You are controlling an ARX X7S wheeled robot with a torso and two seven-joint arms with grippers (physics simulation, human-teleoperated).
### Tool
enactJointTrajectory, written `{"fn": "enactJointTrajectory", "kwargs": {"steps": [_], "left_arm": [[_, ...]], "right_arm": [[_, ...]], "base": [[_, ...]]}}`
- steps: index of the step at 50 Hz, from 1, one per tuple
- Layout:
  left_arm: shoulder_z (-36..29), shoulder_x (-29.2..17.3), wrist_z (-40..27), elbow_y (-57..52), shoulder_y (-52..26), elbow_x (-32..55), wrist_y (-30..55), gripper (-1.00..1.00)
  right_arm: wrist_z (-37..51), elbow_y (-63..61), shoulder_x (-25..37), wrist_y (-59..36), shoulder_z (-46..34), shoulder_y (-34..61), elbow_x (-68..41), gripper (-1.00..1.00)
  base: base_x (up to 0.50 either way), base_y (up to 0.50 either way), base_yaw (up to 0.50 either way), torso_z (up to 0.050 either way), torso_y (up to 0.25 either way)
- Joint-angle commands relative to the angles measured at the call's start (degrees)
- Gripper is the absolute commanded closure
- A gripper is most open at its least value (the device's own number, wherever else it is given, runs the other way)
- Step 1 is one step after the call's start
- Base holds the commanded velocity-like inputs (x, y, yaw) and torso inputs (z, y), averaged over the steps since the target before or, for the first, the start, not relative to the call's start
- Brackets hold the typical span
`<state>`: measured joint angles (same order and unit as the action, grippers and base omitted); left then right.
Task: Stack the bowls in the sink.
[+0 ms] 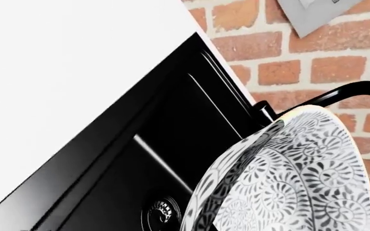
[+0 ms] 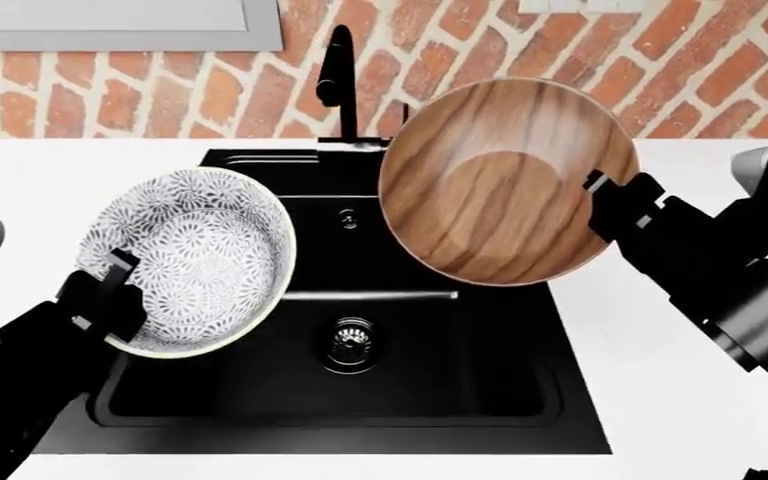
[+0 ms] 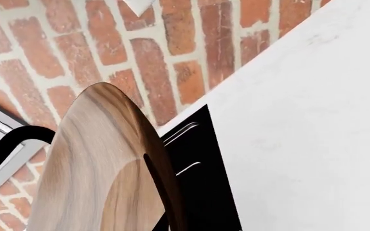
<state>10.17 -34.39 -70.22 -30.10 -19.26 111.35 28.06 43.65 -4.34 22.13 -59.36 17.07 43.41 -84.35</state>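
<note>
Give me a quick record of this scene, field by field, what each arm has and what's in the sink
left gripper: shut on the white patterned bowl, gripping its rim
right gripper: shut on the wooden bowl, gripping its rim
bowl positions: both lifted over the sink, white at its left side, wooden at its back right
sink contents: only the drain shows; no bowl rests inside
faucet: at the back, against the brick wall
stack: not yet made
</note>
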Motion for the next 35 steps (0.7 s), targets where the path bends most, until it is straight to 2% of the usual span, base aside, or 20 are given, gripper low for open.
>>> {"fn": "enactJointTrajectory", "kwargs": {"steps": [1,20,35], "left_arm": [[-0.77,0.17,-0.40,0.33,-0.99,-0.15,-0.48,1.00],[-2.17,0.06,0.10,1.47,-2.11,-0.07,-0.14,1.00],[-10.07,-0.35,-2.49,6.42,-13.26,1.53,3.64,1.00]], "right_arm": [[-0.59,-0.22,0.81,1.34,1.01,-0.33,0.16,1.00],[-0.07,-0.94,1.23,2.90,1.42,-1.21,1.15,1.00],[2.07,-4.76,3.08,3.19,5.95,-4.36,-3.54,1.00]], "base": [[0.15,0.32,0.00,0.000,0.000],[0.02,0.04,0.00,0.000,0.001],[0.00,0.00,0.00,0.001,0.001]]}}
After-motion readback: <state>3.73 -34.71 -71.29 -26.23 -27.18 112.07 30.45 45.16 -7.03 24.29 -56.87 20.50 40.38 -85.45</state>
